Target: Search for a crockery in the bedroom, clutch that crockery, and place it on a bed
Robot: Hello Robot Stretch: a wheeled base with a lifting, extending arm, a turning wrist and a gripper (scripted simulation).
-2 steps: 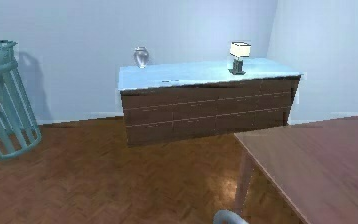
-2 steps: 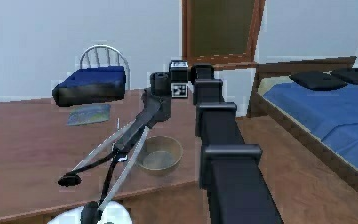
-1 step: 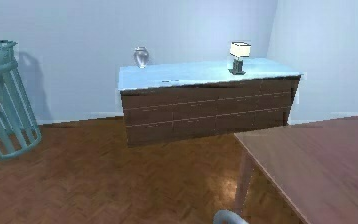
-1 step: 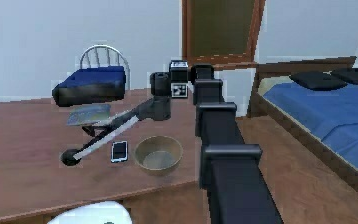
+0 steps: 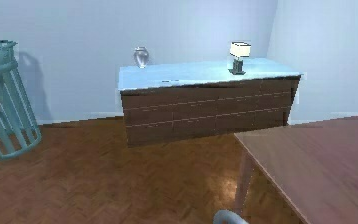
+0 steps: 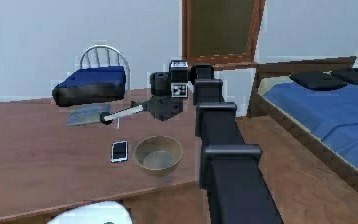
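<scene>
**Bowl [image 6: 159,153] found on the tabletop, grasp and bed both left to do**

Searching looks finished to me: a tan, round bowl sits on the brown tabletop [image 6: 32,150], just left of my arm [image 6: 227,165] in the arm side view. It rests on the wood, so I judge it not yet picked up. My tool [image 6: 115,117] reaches farther out than the bowl, with its fingers ending by a flat grey thing [image 6: 85,118] that lies on the same surface. With that thing at its tips, I cannot tell whether the tool has hold of anything. Taking the bowl, carrying it and setting it down all remain.

The bed [image 6: 327,115], with a blue cover and a dark pillow [image 6: 322,78], stands at that view's right, across a strip of floor from the tabletop.

A small phone [image 6: 119,151] lies just beside the bowl, near enough to be knocked. Farther back sit a bulky blue-and-black thing [image 6: 90,86] and a white-backed chair [image 6: 102,55].

Ahead of me stand a dresser [image 5: 207,100] with a pale blue top, a lamp [image 5: 239,56] on it, and a teal basket [image 5: 7,100] at the forward view's left, well apart from bowl and bed.
</scene>
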